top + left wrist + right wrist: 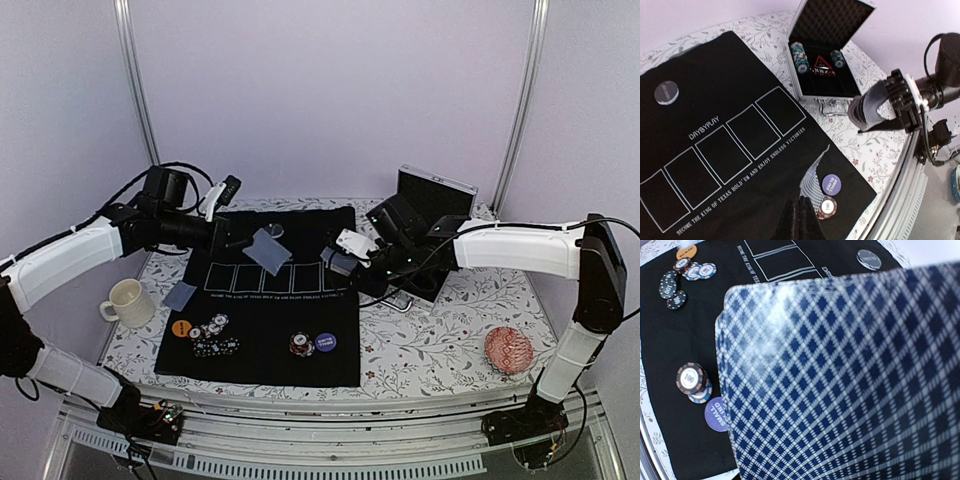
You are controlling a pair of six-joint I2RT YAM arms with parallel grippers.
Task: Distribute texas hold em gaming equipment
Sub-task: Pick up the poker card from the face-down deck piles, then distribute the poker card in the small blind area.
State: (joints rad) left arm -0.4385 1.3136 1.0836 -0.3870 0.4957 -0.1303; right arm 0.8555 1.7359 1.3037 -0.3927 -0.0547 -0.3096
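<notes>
The left end effector [796, 202] is pressed together on 1 blue-backed card [268, 252], held over the black mat [260, 360]. The right end effector [345, 258] pinches the deck [840, 380] at the mat's right edge. Loose chips [214, 332] lie beside the orange disc [181, 327]. 1 chip stack [301, 344] sits just beside the purple disc [325, 342].

- The deck [840, 380] and the card [268, 250] I hold: blue diamond lattice on white.
- Mat [260, 320]: black, with white outlined boxes and lettering.
- Purple disc [717, 413], orange disc [686, 251], silver-grey disc [667, 92].
- Tablecloth [420, 340]: white with grey leafy sprigs.
- Mug [128, 302]: cream.
</notes>
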